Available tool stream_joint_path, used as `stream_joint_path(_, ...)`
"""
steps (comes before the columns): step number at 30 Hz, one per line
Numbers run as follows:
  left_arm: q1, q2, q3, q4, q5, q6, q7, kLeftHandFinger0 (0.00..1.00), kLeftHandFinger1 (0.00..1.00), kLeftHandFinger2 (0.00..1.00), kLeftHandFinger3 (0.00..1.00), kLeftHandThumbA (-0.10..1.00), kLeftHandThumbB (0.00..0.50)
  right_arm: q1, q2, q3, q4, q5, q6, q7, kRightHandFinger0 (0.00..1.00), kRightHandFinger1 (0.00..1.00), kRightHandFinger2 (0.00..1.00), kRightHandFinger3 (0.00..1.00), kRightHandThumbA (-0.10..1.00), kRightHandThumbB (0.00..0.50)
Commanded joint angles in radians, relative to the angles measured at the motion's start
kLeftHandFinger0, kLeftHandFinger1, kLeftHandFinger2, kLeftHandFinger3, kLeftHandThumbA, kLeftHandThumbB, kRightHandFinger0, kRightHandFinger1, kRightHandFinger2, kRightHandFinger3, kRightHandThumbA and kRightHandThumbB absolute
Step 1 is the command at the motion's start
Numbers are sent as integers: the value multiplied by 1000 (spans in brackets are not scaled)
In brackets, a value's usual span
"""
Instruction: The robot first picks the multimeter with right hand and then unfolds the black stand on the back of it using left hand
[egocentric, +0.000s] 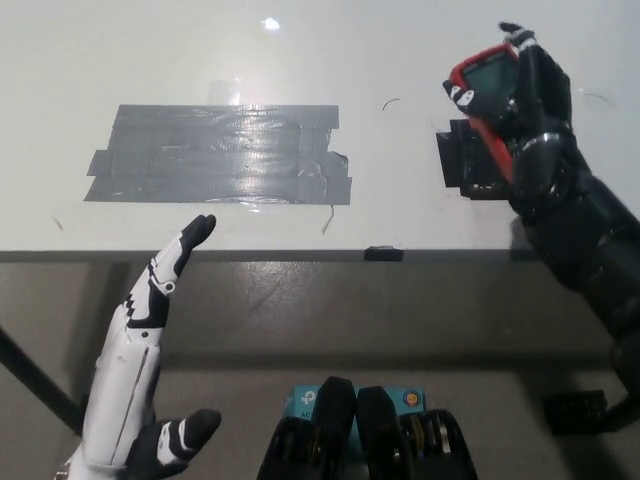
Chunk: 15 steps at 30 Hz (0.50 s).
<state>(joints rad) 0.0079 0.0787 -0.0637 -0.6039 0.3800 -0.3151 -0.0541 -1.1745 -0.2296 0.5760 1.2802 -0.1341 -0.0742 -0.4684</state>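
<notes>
- Head view: black right hand (525, 100) is closed around the red-cased multimeter with grey display (488, 95), held up at upper right above the white table (400, 60)
- Meter's screen side faces the camera; long axis runs from upper left down to lower right, lower end buried in the palm
- White left hand (150, 330) sits low at lower left, off the table's front edge, fingers straight and spread, holding nothing
- Key relation: meter is well apart from the left hand, far across to the right and further up; left hand has to cross the whole width to reach it
- Black stand is on the back, so it faces away from the camera — not visible; my read is the meter needs turning before the left hand can get at it
- Grey duct-tape patch (220, 155) lies flat between the two hands
- Black square marker (462, 160) on the table is partly covered by the meter and hand
- Right fingertips are hard to separate from the casing
</notes>
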Motion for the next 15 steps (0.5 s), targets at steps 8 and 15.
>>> stream_joint_path(8,5,-15,14,-9,-20,-82,32,1000,1000,1000,1000,1000,306,-106,-36,-42,-19,-102,10,186,1000,1000,1000,1000,901,441)
stream_joint_path(15,4,-16,20,-5,-18,-91,29,1000,1000,1000,1000,1000,311,-94,-54,-101,-87,-106,10,251,1000,1000,1000,1000,965,401)
